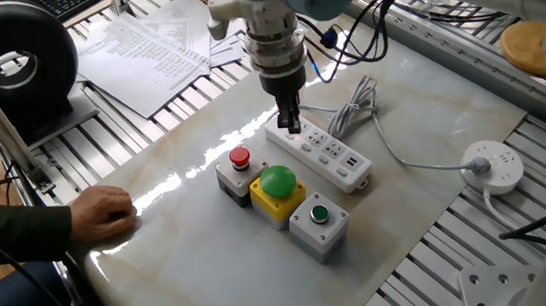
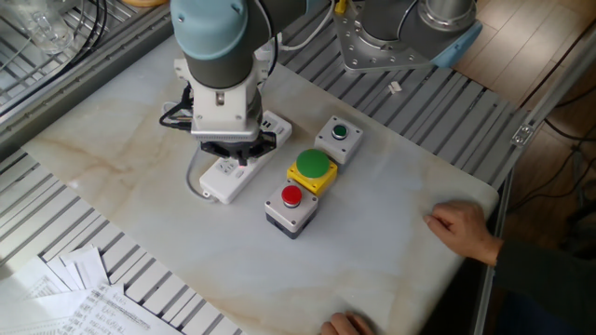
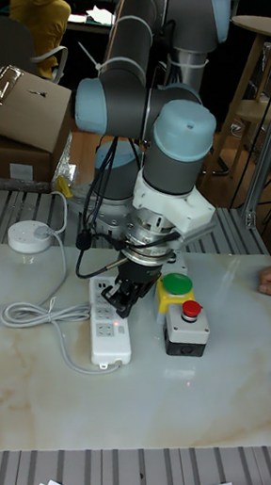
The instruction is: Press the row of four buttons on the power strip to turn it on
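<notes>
The white power strip [image 1: 338, 160] lies slantwise on the marble top, its cord running off to the back right. The four buttons [image 1: 315, 149] are tiny white switches along its face, too small to read. My gripper [image 1: 291, 125] hangs point-down just above the strip's far-left end, with its dark fingertips pressed together and nothing held. In the other fixed view the wrist covers most of the strip [image 2: 222, 180], and the gripper [image 2: 234, 159] pokes out beneath it. The tall fixed view shows the gripper [image 3: 123, 303] over the strip [image 3: 107, 334], where a small red light glows.
Three button boxes stand in front of the strip: a red-button box [image 1: 239, 169], a yellow box with a big green button [image 1: 277, 188] and a grey box with a small green button [image 1: 319, 224]. A round socket puck [image 1: 492, 165] lies right. A person's hand [image 1: 104, 211] rests left.
</notes>
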### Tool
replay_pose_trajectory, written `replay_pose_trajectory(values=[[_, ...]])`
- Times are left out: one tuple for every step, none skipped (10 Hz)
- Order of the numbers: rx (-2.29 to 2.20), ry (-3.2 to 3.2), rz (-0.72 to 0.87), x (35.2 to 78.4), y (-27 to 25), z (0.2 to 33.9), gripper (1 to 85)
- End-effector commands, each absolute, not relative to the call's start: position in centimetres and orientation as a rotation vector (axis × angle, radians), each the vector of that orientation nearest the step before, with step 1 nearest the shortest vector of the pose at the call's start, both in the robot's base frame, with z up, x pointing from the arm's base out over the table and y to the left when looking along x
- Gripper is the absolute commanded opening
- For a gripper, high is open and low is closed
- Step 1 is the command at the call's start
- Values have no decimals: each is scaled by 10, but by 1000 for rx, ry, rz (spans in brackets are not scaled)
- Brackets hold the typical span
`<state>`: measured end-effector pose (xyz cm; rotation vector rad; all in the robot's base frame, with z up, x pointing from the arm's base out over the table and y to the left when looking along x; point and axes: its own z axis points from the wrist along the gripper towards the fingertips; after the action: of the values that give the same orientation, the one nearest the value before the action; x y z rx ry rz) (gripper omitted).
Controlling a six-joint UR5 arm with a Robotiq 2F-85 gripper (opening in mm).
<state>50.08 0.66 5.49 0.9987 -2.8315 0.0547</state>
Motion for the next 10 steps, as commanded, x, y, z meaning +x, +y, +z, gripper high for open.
replay_pose_trajectory(values=[[958,-2852,-5,484,14,45,10],[964,-2851,7,481,11,43,10],[974,-2851,18,479,6,39,10],[980,-2855,21,478,3,35,10],[983,-2861,15,477,3,32,10],[982,-2865,7,476,3,29,10],[971,-2877,-13,474,7,24,10],[960,-2898,-43,472,12,16,10],[965,-2921,-79,475,16,7,10],[990,-2914,-79,478,14,6,10]])
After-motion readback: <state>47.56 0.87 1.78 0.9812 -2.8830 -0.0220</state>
